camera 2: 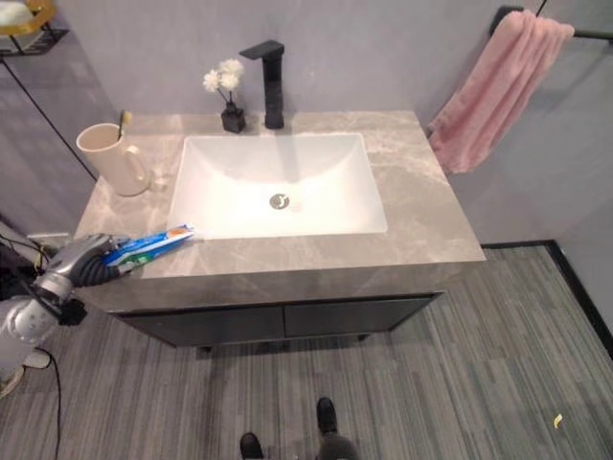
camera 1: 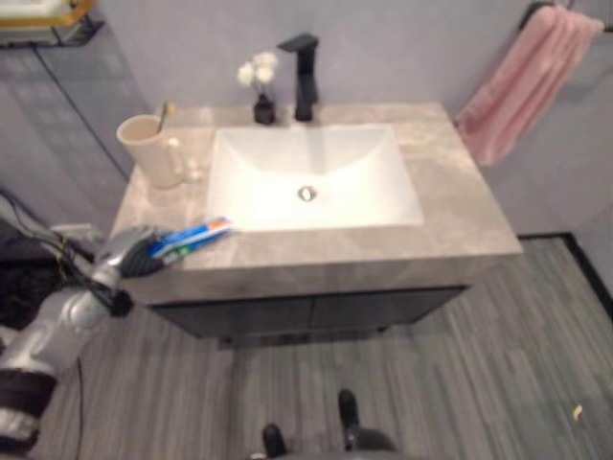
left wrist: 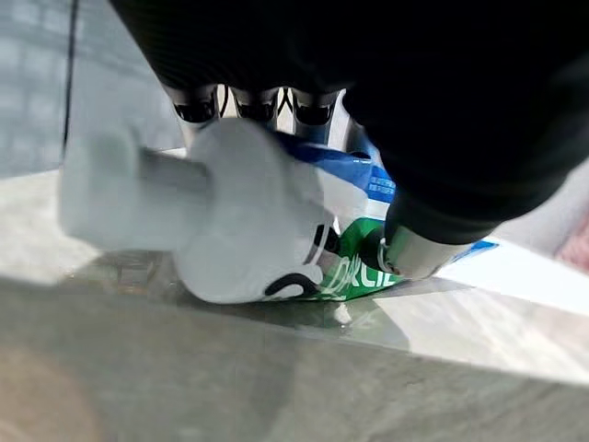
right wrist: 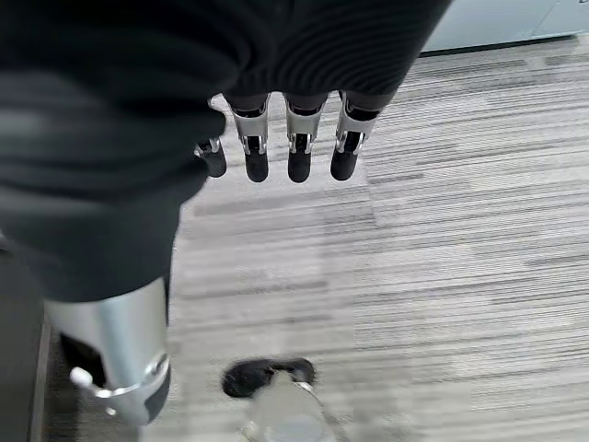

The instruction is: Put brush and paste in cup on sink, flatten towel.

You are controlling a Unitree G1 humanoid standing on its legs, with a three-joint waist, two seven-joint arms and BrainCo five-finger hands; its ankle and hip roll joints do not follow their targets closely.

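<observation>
Left hand gripping the toothpaste at the counter's front-left corner, getting it ready for the cup.

Counter (camera 2: 421, 230) with the sink (camera 2: 278, 187) at its centre; pink towel (camera 2: 493, 91) hanging bunched on the bar at 2 o'clock, not yet flattened. Cup (camera 2: 113, 158) sitting at 10 o'clock, brush (camera 2: 123, 121) already poking out of it. Toothpaste (camera 2: 151, 244) lying at 8 o'clock, left hand (camera 2: 84, 257) curling fingers and thumb round its cap end. Right hand (right wrist: 290, 138) hanging over the floor, fingers relaxed and holding nothing.

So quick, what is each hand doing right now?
Left hand: shut on the toothpaste tube, at the counter's front corner.
Right hand: open, holding nothing, over the floor.
</observation>
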